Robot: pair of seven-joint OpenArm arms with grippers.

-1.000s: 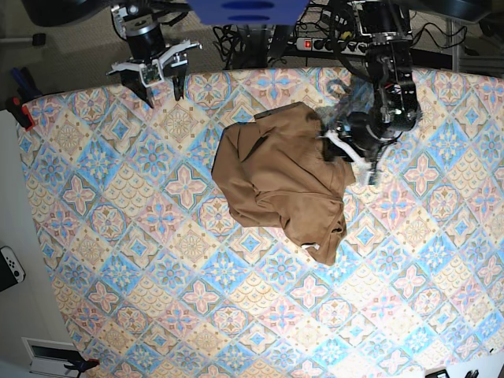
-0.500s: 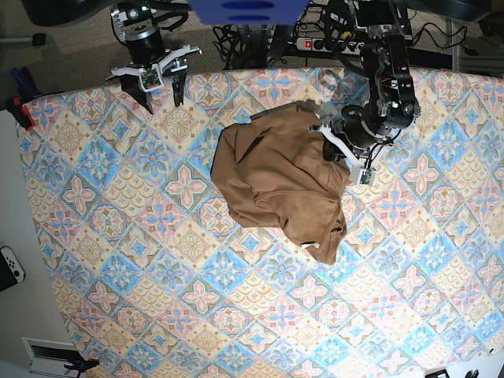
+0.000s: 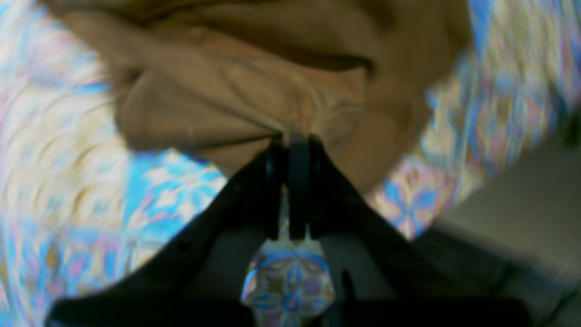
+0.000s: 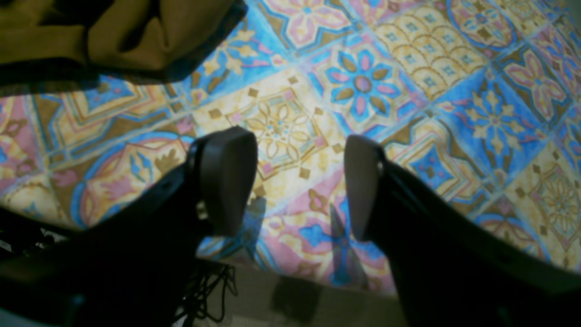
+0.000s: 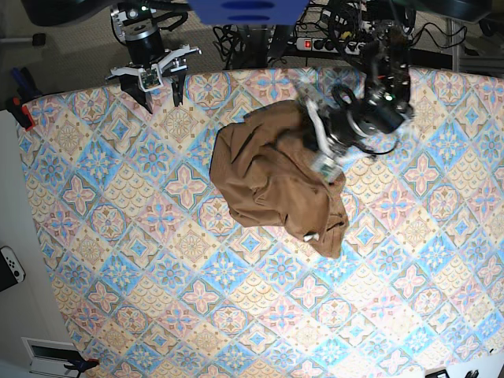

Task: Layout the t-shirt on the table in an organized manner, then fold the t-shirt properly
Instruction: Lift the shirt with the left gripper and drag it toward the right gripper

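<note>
Left wrist: left end effector (image 3: pixel 292 141) clenched on a puckered fold of the soft tan-brown cloth t-shirt (image 3: pixel 254 86). Right wrist: right end effector (image 4: pixel 299 181) released over the pastel tile-patterned counter (image 4: pixel 454 91). Base: t-shirt crumpled mid-counter, upper half.

Probably lab: power strip (image 5: pixel 335 45), cables (image 5: pixel 236 35)

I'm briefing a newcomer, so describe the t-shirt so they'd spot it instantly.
Start from the big table covered in pastel tile-patterned cloth. Near its far edge lies a crumpled heap, the t-shirt, pinched by the left gripper. It is the only plain tan-brown thing there.
</note>
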